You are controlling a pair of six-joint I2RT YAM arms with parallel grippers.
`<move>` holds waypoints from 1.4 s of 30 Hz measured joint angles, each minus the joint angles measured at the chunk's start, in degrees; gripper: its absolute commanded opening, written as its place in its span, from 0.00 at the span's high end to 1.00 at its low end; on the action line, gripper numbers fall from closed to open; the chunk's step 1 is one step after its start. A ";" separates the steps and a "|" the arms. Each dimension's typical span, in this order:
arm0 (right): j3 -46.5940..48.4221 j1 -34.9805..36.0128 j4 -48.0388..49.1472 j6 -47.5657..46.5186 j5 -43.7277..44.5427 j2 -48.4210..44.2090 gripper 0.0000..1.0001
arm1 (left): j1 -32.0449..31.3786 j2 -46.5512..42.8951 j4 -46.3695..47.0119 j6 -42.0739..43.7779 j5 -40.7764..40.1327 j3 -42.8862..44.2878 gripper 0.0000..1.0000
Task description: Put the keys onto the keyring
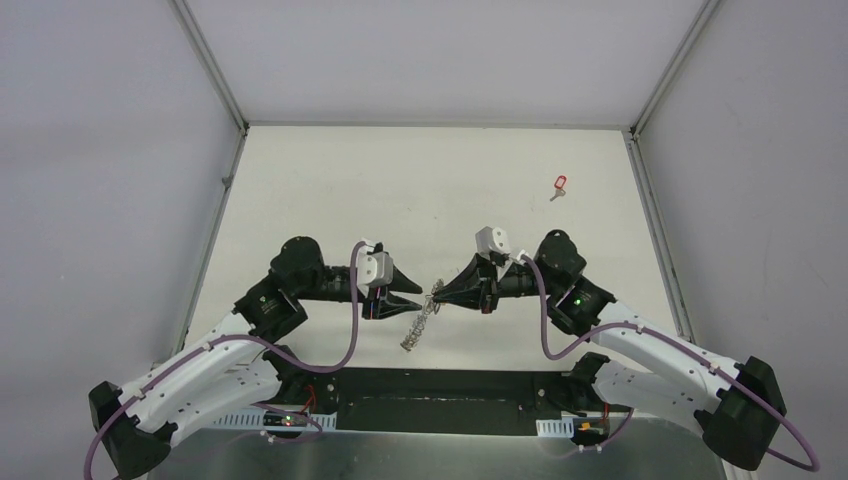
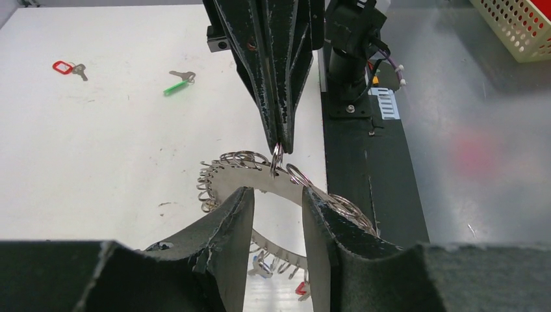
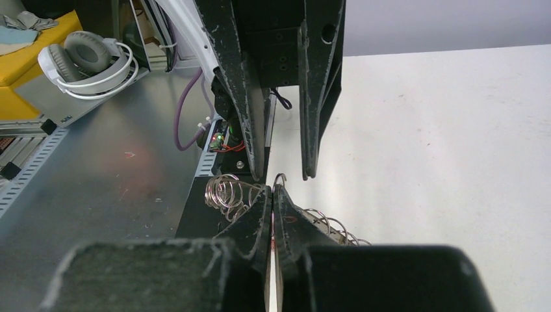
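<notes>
Where the left gripper (image 2: 277, 195) and the right gripper (image 2: 279, 146) met tip to tip over the near middle of a white table (image 1: 400, 180), a keyring (image 2: 227, 181) hung between them. It was a light silver band fringed with small silver rings. It was tilted up on edge, with its lower side well above the tabletop, just in front of the black plate (image 2: 370, 175) that carried the arm bases.

The right gripper was clenched, its two pointed fingers pressed together on one split ring (image 2: 277, 158) at the top of the fringe. The left gripper's fingers were parted and held nothing, and the keyring's band crossed the gap between them. Low on the keyring, in blur, hung what looked like a blue tag (image 2: 262, 268) and a red tag (image 2: 301, 289).

Two keys lay loose on the table, well apart from the keyring. A red key (image 1: 560, 185) lay toward the far right corner, and a green key (image 2: 179, 83) lay nearer.

The tabletop was matte white with a few faint scuffs. Plain pale grey walls (image 1: 100, 150) closed it in on the left, right and far sides, joined by aluminium struts (image 1: 210, 65). Beyond the near edge ran a brushed-metal bench (image 3: 117, 175). Past the right arm stood a white perforated basket (image 2: 520, 26). Past the left arm, grey-and-white headphones (image 3: 84, 62) lay beside a yellow box (image 3: 26, 58).
</notes>
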 measured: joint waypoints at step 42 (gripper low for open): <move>0.94 -0.09 -2.40 2.40 2.78 -2.12 0.19 | -2.62 4.44 -18.97 3.17 -7.56 12.07 1.00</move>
